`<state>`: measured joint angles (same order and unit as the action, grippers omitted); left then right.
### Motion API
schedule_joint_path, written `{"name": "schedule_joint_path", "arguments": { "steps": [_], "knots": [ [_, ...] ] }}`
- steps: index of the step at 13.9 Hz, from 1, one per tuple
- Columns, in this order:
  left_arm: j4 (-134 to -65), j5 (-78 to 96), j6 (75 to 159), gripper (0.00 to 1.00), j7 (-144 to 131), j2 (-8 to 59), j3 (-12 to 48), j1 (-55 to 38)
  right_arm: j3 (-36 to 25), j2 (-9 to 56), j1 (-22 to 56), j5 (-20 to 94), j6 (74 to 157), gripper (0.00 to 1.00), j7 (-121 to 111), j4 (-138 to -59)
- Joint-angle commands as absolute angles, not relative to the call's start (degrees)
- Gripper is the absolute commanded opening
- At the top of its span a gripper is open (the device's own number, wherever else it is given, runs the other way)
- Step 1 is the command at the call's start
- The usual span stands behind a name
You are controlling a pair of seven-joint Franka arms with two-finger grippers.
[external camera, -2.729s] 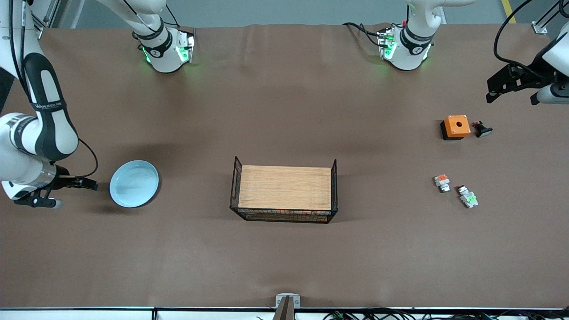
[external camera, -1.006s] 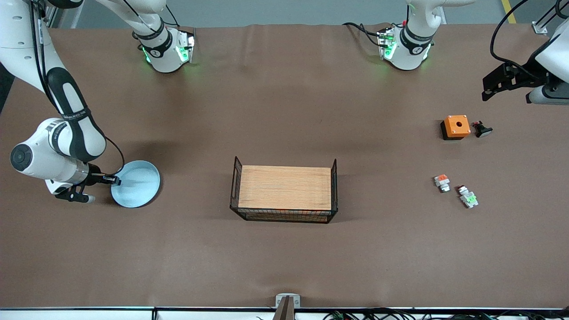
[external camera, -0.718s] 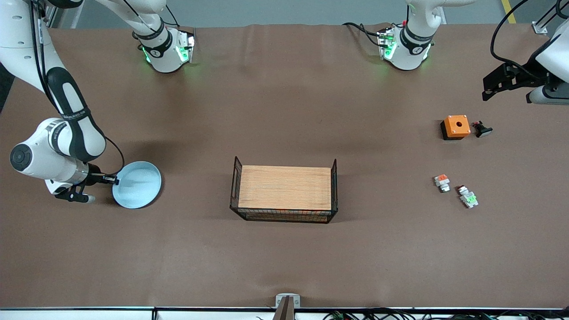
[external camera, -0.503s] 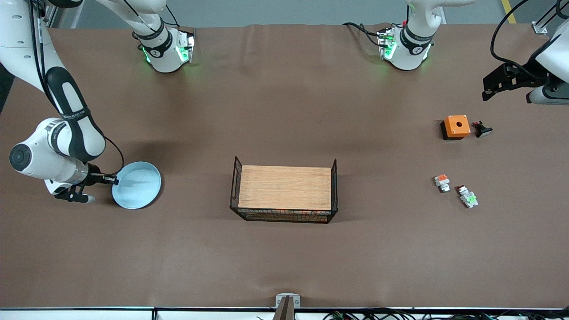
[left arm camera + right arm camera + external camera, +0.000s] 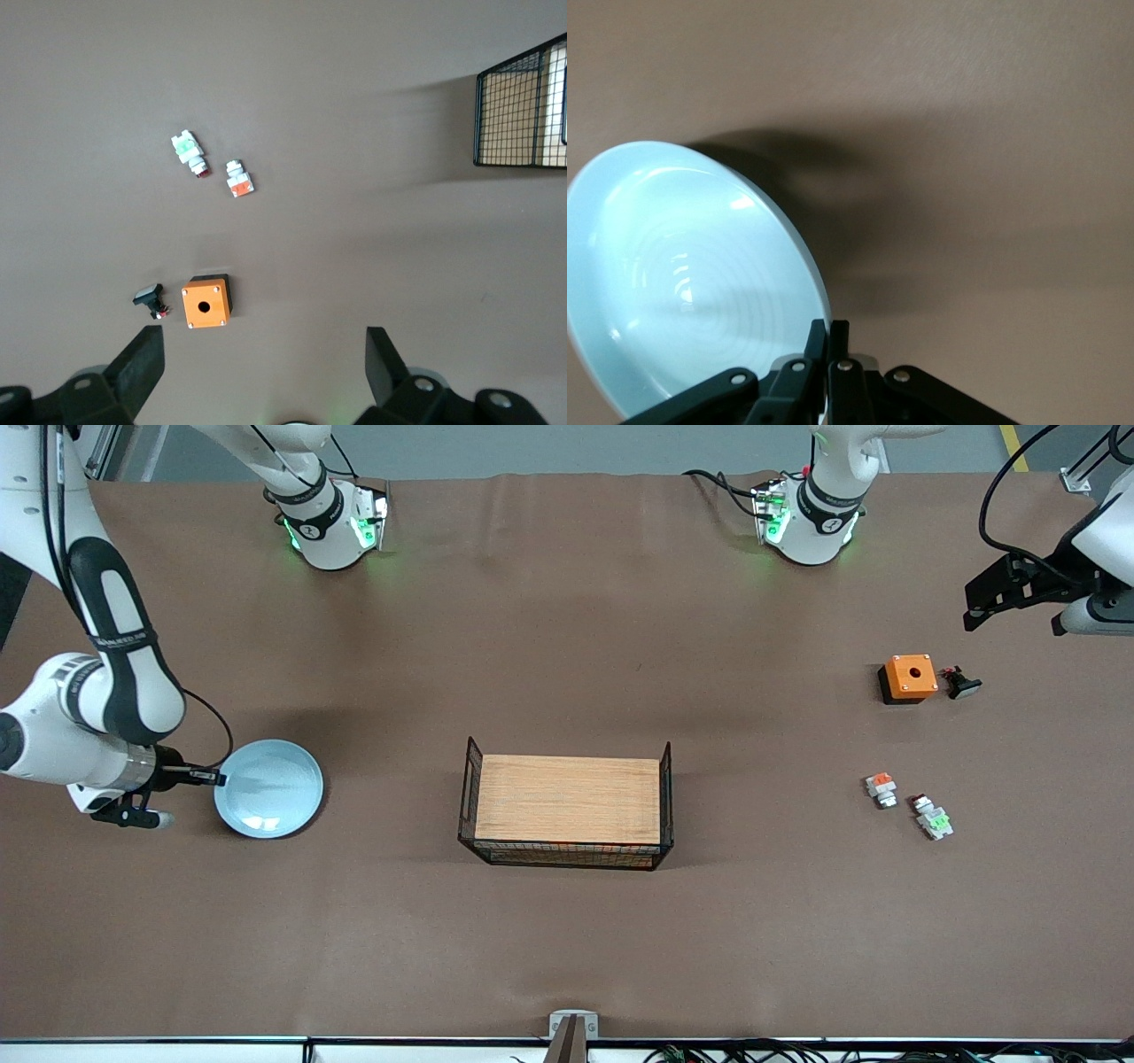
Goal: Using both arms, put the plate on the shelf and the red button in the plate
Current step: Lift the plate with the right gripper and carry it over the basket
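My right gripper (image 5: 215, 778) is shut on the rim of the pale blue plate (image 5: 270, 788) at the right arm's end of the table. The right wrist view shows the plate (image 5: 682, 274) tilted, its rim pinched in the right gripper (image 5: 829, 329), with its shadow on the cloth. The red button (image 5: 932, 816), white with a green block, lies at the left arm's end. It also shows in the left wrist view as the red button (image 5: 189, 152). My left gripper (image 5: 1015, 624) hangs open and empty in the air, with the left gripper (image 5: 263, 354) near the orange box (image 5: 205, 302).
A black wire basket (image 5: 567, 855) with a wooden floor stands mid-table. Beside the red button lies a white piece with an orange-red block (image 5: 881, 788). Farther from the front camera sit the orange box (image 5: 908, 677) and a small black button (image 5: 961, 683).
My right gripper has shut on the plate's rim, lifted it and drawn it slightly toward the right arm's end; the plate now looks bigger. The left arm has barely moved.
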<state>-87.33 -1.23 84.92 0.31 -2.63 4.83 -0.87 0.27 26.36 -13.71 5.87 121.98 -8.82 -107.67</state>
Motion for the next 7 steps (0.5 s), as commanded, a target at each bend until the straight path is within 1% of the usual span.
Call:
{"name": "schedule_joint_path", "arguments": {
  "steps": [1, 5, 7],
  "knots": [
    [-86.92, -0.01, 86.31, 1.0, 0.62, -2.81, 4.83, -0.62, 0.09, 21.38, -13.27, 7.03, 114.19, 0.02, -9.32, -106.0],
    [-87.19, 1.76, 87.8, 1.0, 0.53, -2.72, 4.83, -0.53, 0.18, 10.93, -12.05, 6.94, 99.44, 0.02, -9.05, -106.0],
    [-87.36, 1.76, 87.89, 1.0, 0.44, -2.72, 4.83, -0.62, 0.35, 5.57, -11.52, 6.94, 92.5, 0.02, -4.69, -106.0]
  ]
}}
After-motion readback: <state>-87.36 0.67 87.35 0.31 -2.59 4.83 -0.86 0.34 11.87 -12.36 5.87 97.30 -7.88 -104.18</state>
